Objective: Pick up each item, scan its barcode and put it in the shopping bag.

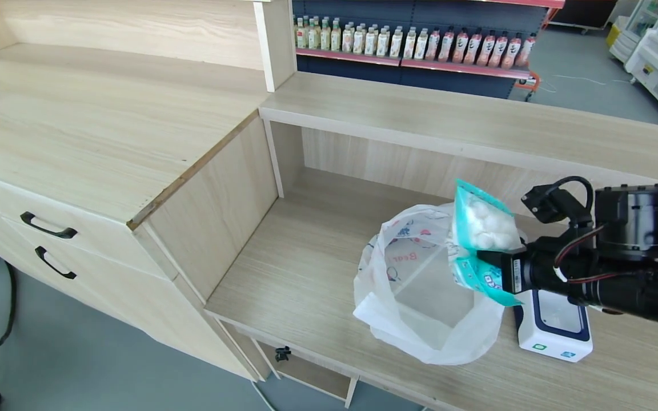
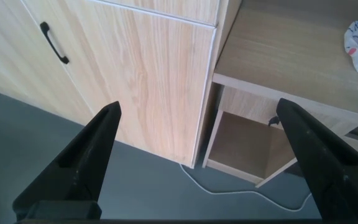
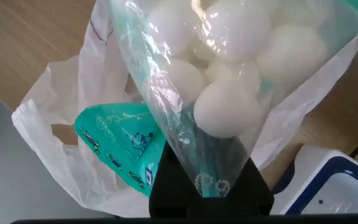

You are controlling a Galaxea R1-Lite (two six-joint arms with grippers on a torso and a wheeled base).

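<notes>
— Teal-and-clear packet [image 1: 483,228] of white balls: where is it, and how is it held?
— Right gripper [image 1: 497,267] pinches its lower end, fingers pressed onto the film. Long axis near upright, top leaning slightly to the robot's left. It hangs over the right rim of the shopping bag [image 1: 374,268], whose open mouth lies below it and to the left.
— Next move, as judged?
— A short drop leftward, then release. Scanner [image 1: 554,334] sits just beside the bag, under the right arm.
— Left gripper [image 2: 199,109]?
— Spread, empty, over the floor by the cabinet [image 2: 160,74], well apart from the bag. Right arm is nearer.
— Print?
— Red and blue print on the bag, with the word "Bear" readable. Small drawings on the packet's teal flap; no barcode made out.
</notes>
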